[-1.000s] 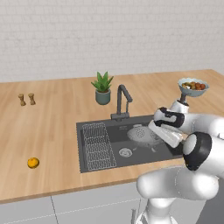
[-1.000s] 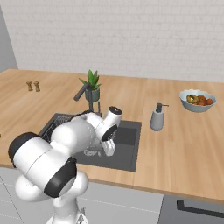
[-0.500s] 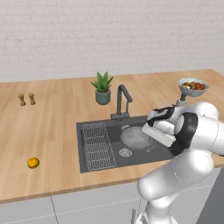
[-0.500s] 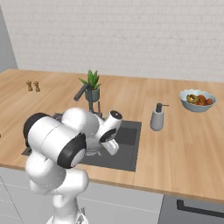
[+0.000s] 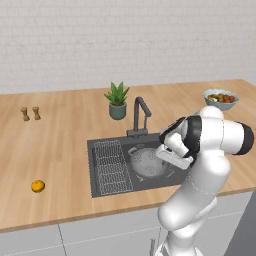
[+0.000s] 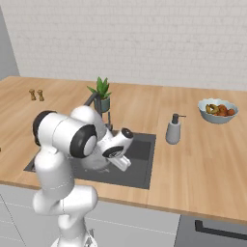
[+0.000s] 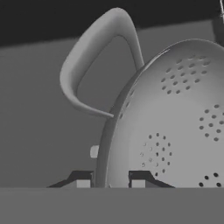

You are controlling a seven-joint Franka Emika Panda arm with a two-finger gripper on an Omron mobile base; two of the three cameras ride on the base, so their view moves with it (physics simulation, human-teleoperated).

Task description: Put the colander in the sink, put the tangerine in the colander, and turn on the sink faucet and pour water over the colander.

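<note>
Pinching colander rim between nearly closed fingertips, gripper low inside sink; colander sits in basin right of wire rack, below faucet. Likely light, stiff, slick metal; thin rim or side handle best hold. Tangerine on counter, well left of sink
</note>
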